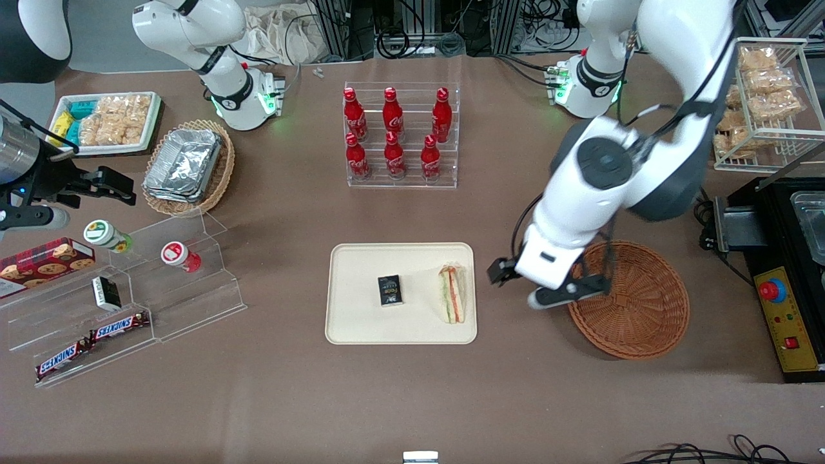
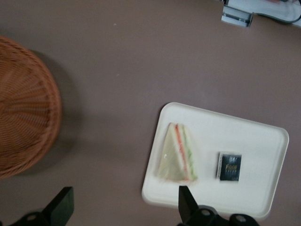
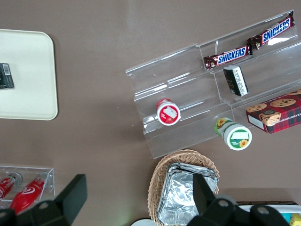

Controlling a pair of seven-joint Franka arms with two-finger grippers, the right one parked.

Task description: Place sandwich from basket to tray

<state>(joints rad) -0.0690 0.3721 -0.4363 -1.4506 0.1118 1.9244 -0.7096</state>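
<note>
The sandwich (image 1: pixel 452 294), a wrapped wedge with orange and green filling, lies on the cream tray (image 1: pixel 361 270) near the tray edge closest to the basket. It also shows in the left wrist view (image 2: pixel 178 154) on the tray (image 2: pixel 256 134). The reddish-brown wicker basket (image 1: pixel 635 309) is empty, and part of it shows in the wrist view (image 2: pixel 23 127). My left gripper (image 1: pixel 544 278) hangs above the table between tray and basket, over the basket's rim. It is open and empty (image 2: pixel 123 195), with its jaws spread wide.
A small black packet (image 1: pixel 390 289) lies mid-tray. An acrylic rack of red bottles (image 1: pixel 401 135) stands farther from the camera. A tan basket of foil containers (image 1: pixel 187 166), a white snack tray (image 1: pixel 106 121) and an acrylic snack stand (image 1: pixel 129 303) lie toward the parked arm's end. A black machine (image 1: pixel 789 270) stands beside the basket.
</note>
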